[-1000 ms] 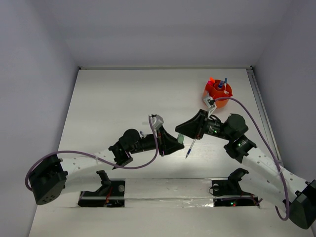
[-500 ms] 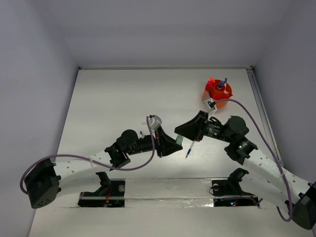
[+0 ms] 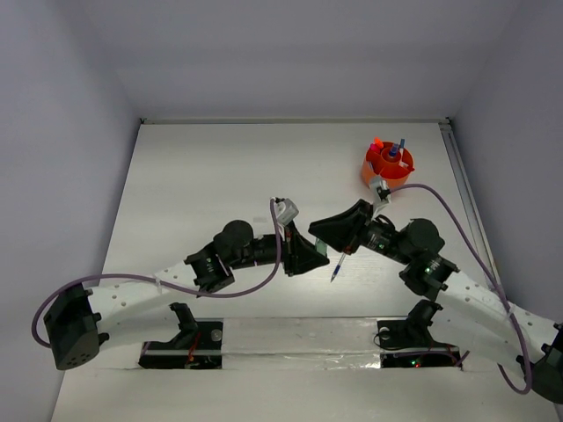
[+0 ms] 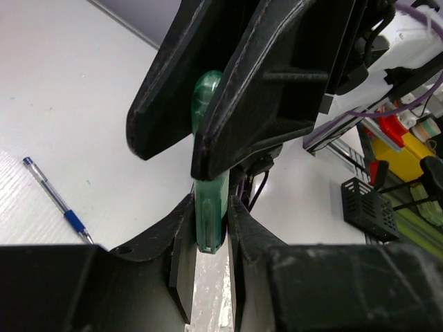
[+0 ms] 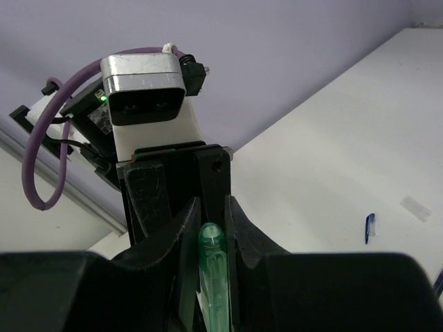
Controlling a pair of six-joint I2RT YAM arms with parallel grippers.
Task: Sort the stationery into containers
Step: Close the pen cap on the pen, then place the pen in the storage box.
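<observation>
**A:** What is clamped in the left gripper (image 4: pixel 209 214)?

**B:** A pale green pen (image 4: pixel 212 200) is pinched by its lower end between the two closed-in fingers. From the left wrist view it is seen standing almost upright.

**A:** And the right gripper (image 5: pixel 213 211)?

**B:** The same pen is clenched there too, at its other end. Its rounded green tip is seen between those fingers in the right wrist view, with the left gripper facing it head-on. The two grippers are met nose to nose above the middle of the table (image 3: pixel 202 176).

**A:** What is found just beyond them?

**B:** A blue pen (image 3: pixel 337 267) is laid flat on the white surface, just beside and below the joined grippers, touched by neither.

**A:** Where is the container placed?

**B:** An orange cup (image 3: pixel 387 180) is set toward the far right of the table, well apart from the left gripper and near the right arm's cable. Several pens are stood in it, among them a blue one and a red-tipped one.

**A:** How is the surface described?

**B:** It is plain, matt and white, and a small scrap of tape (image 5: pixel 415 205) is stuck to it.

**A:** And the room?

**B:** The table is enclosed at the back and both sides by bare pale lavender-grey walls (image 3: pixel 290 53).
</observation>
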